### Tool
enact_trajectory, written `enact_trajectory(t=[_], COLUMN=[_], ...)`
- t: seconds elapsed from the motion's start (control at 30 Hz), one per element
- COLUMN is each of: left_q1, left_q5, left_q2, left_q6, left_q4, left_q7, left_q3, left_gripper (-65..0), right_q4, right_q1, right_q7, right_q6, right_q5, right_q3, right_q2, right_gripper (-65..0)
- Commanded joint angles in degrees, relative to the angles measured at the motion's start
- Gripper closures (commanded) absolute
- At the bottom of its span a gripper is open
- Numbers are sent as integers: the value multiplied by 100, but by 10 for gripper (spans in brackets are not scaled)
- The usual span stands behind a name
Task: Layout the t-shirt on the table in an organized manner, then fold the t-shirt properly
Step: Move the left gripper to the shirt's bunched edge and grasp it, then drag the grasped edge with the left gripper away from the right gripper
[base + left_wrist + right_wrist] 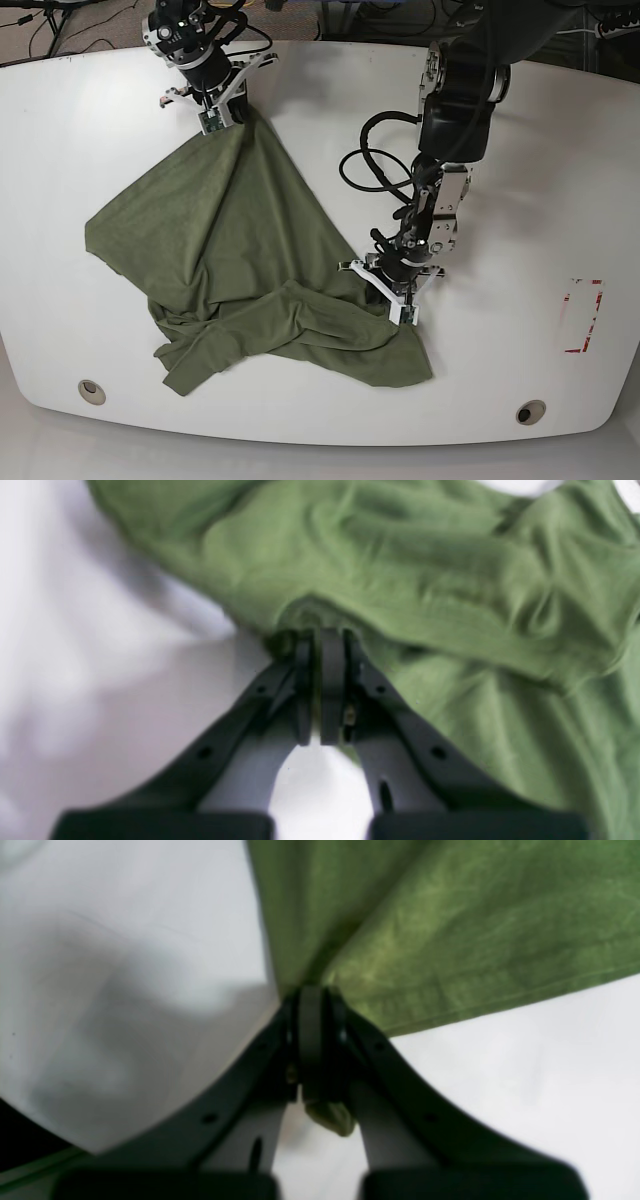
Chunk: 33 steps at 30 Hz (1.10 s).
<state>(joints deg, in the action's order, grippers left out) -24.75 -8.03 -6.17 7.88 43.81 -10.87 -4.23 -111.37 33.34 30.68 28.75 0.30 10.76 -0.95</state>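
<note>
The olive-green t-shirt point(230, 250) lies crumpled across the left and middle of the white table point(500, 380), a sleeve bunched near the front. My right gripper point(222, 113), at the far left, is shut on a corner of the t-shirt point(425, 930) and lifts it into a peak; a tuft of cloth pokes out behind the fingers point(312, 1040). My left gripper point(392, 300), near the middle, is shut on the edge of the t-shirt point(400, 580), where its closed fingers point(330, 680) pinch a fold just above the table point(75, 655).
A red-and-white tape rectangle point(582, 316) marks the table's right side. Two round grommet holes point(91, 390) point(530, 411) sit near the front edge. Cables run along the back. The table's back edge point(60, 1135) shows close behind my right gripper.
</note>
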Motion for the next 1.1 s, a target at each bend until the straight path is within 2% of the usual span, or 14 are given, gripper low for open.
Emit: enact_trajectory(t=[0.0, 0.17, 0.27, 0.43, 0.67, 0.8, 1.07], left_q1=[-166, -175, -175, -175, -114, -8, 352], left_q5=[-36, -36, -19, -10, -10, -10, -28], left_q2=[-55, -73, -81, -55, 182, 235, 675], left_q6=[43, 43, 43, 52, 43, 43, 43], left_q4=[-183, -333, -359, -368, -403, -553, -465], left_q7=[125, 134, 195, 257, 248, 213, -77], left_q3=[-21, -47, -65, -232, -364, -364, -355], left_gripper=[-135, -310, -335, -286, -76, -53, -50], right_q4=[-129, -129, -129, -129, -129, -129, -129], right_q1=[11, 11, 11, 11, 11, 11, 11], right_q7=[-118, -118, -118, -118, -118, -118, -118], right_q6=[30, 39, 39, 39, 39, 39, 39], right_q5=[80, 80, 80, 80, 80, 80, 124], right_q3=[0, -8, -8, -8, 9, 9, -17], right_q2=[20, 20, 20, 20, 20, 20, 152], right_gripper=[0, 0, 0, 0, 0, 0, 0])
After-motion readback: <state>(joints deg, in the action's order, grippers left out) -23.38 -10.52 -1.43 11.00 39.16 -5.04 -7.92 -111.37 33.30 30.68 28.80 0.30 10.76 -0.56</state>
